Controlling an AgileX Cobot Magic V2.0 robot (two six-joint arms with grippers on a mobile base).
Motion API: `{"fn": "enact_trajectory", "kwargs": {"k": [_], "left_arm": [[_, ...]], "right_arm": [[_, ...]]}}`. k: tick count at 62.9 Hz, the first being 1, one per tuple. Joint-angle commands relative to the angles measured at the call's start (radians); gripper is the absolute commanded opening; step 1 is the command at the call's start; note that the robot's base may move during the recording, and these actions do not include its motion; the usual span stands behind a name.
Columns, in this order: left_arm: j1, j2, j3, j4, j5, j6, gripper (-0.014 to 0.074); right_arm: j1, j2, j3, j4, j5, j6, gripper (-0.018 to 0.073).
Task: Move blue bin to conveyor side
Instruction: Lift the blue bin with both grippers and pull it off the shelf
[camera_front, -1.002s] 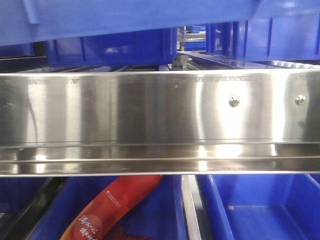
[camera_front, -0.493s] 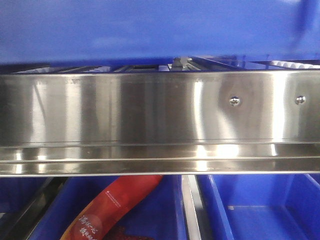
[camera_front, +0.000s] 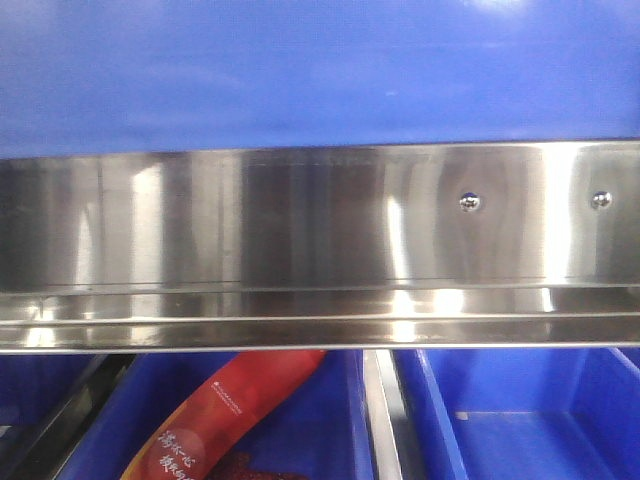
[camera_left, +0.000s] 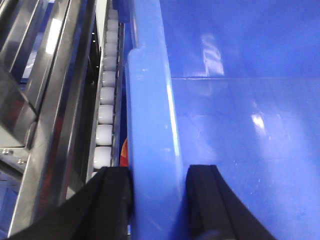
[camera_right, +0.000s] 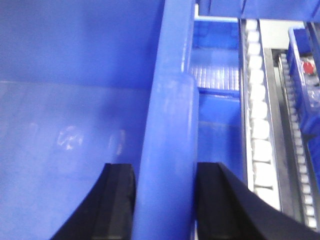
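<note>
Left gripper (camera_left: 159, 177): narrow, clamped across the blue bin's (camera_front: 320, 70) left wall, one finger inside and one outside.
Right gripper (camera_right: 165, 175): same hold on the right wall.
Bin position: between my two arms, long side running left to right, lower edge meeting the top of the steel rail (camera_front: 300, 220).
Rollers (camera_left: 104, 115): just outside the left wall.
Belt: not in view, direction unknown. I judge both arms must carry together.

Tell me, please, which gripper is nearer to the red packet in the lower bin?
Left. The left gripper clamps the rim of the blue bin, with a red sliver, likely the red packet, right beside it; the right gripper clamps the opposite rim, farther away.
</note>
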Motion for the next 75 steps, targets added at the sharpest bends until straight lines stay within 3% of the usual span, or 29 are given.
{"fn": "enact_trajectory", "kwargs": {"k": [1, 19, 75], "left_arm": [[-0.006, -0.020, -0.014, 0.006, -0.111, 0.003, -0.0018], [-0.006, 0.023, -0.013, -0.003, -0.126, 0.003, -0.0018], [-0.006, 0.025, -0.013, -0.005, -0.134, 0.003, -0.0018]], "right_arm": [[0.000, -0.034, -0.009, -0.024, -0.075, -0.009, -0.0081], [0.000, -0.107, 0.070, -0.017, -0.134, -0.009, -0.0081], [0.000, -0.106, 0.070, -0.008, -0.215, -0.009, -0.0081]]}}
